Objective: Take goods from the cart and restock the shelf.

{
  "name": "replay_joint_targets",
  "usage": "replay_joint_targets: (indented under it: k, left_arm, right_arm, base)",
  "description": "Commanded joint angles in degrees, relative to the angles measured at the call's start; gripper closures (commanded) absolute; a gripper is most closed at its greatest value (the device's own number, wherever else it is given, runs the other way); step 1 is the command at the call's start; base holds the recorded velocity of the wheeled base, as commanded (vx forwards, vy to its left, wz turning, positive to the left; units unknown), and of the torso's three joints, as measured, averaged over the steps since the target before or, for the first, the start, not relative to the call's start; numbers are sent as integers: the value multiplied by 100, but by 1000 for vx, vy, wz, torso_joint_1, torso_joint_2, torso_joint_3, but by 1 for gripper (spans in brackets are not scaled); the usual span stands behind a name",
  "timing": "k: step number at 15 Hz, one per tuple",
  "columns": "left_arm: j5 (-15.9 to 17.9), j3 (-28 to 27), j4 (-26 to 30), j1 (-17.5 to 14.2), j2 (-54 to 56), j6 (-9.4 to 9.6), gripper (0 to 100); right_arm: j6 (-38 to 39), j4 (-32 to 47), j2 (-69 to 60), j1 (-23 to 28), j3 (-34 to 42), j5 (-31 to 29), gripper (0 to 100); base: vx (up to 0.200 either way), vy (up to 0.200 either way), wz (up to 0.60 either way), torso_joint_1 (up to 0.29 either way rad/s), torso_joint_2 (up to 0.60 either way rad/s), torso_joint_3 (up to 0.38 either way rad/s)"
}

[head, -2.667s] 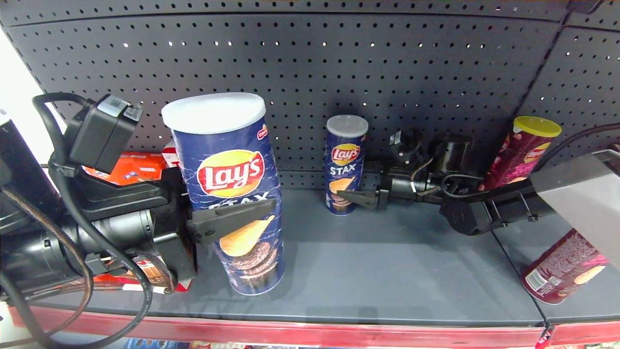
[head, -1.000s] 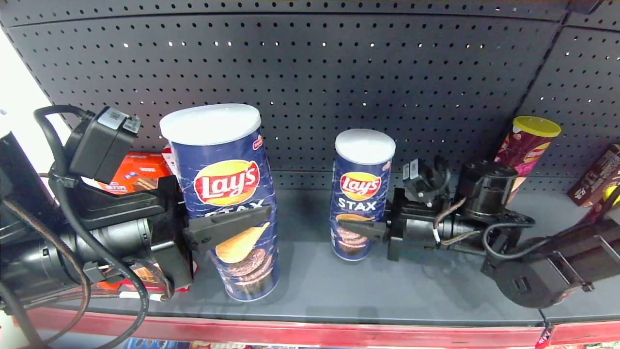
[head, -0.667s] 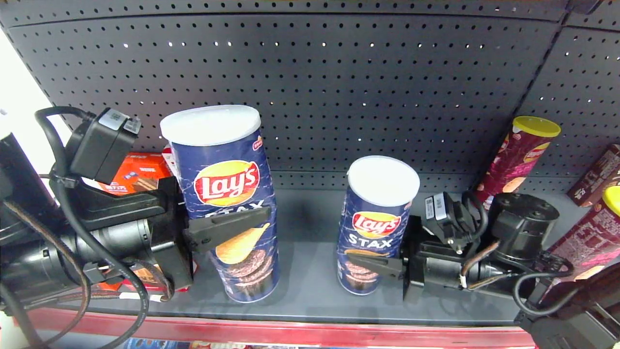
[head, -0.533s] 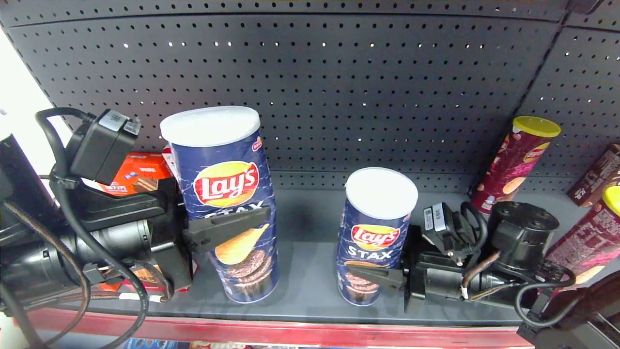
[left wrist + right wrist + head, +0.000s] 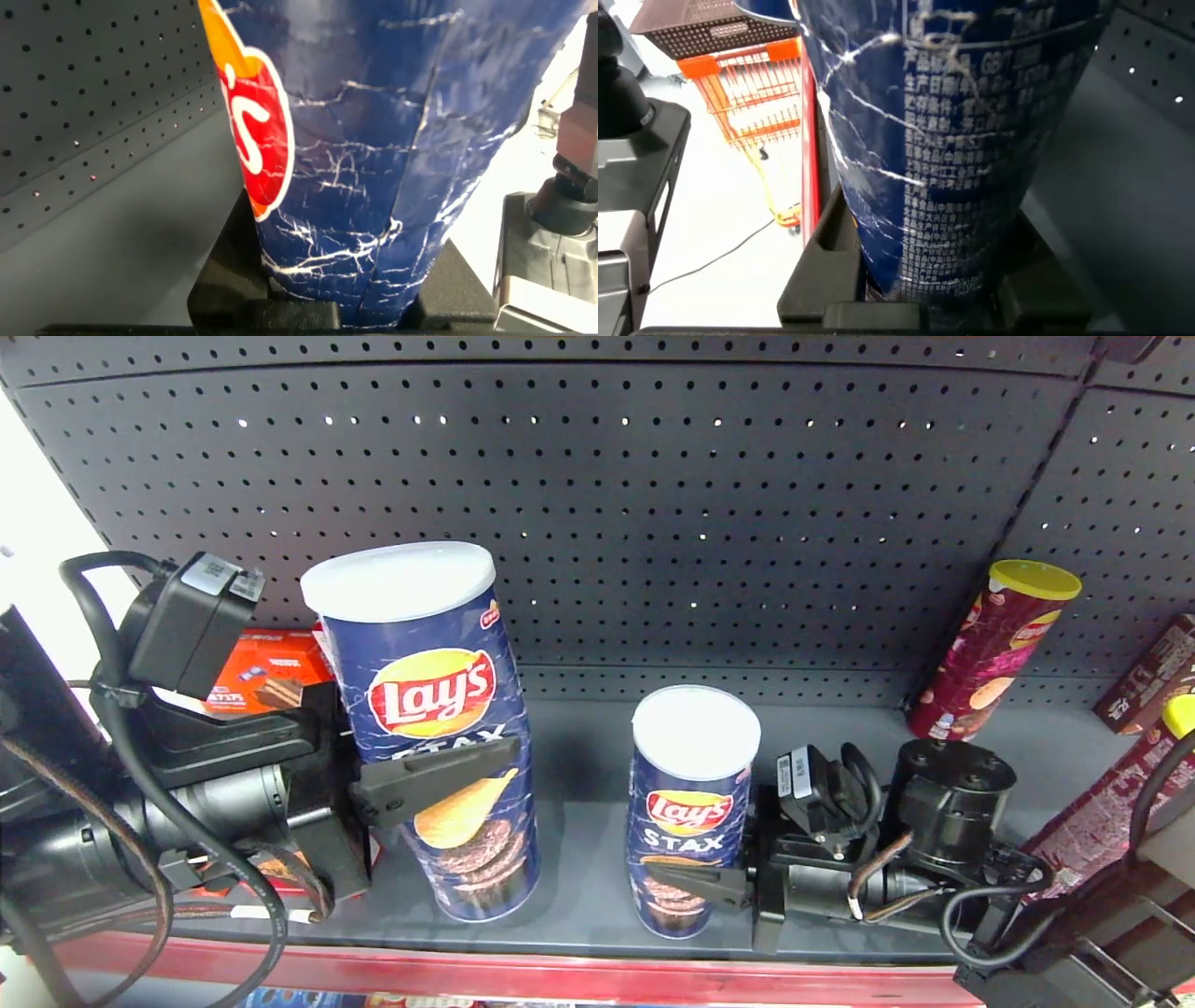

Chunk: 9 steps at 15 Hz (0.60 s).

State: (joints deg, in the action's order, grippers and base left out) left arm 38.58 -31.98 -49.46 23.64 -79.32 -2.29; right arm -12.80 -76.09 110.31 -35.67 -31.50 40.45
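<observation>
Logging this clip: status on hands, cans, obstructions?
Left hand shut on left can. Right hand shut on right can. Cans upright near shelf front. Maroon can back right, clear of both.

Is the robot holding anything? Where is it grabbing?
Yes. The left gripper clamps the left can just below its middle; the right gripper clamps the right can near its base.

Matte-black left arm [image 5: 215, 803] at eight o'clock: boxy white-stickered camera [image 5: 191, 625], thick looped cable [image 5: 101, 635], wedge-fingered left tool [image 5: 495, 737]. Black right arm [image 5: 952, 793] at four: thin brown wires [image 5: 887, 855].
</observation>
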Motion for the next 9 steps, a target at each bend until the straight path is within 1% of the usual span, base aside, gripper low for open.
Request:
replay_joint_targets:
  k: [1,3,4,6,9]
  left_arm:
    - [0,34,-29,1,-22,-17,100]
    - [0,60,-38,-17,-4,-26,100]
    - [0,77,-38,-43,-4,-26,100]
    - [0,121,-46,-35,5,-17,100]
    - [-9,227,-46,-43,40,-26,100]
  right_arm:
    - [-3,-2,157,-1,-40,7,100]
    - [-30,-2,192,-1,-23,7,100]
    - [-56,-2,184,-1,-14,7,0]
    - [-38,-11,131,7,21,-2,0]
    - [-30,-81,-89,166,74,-2,0]
  base:
    - [0,0,0,0,0,0]
    - [0,0,0,0,0,0]
    - [0,0,0,0,0,0]
    - [0,0,0,0,0,0]
    - [0,0,0,0,0,0]
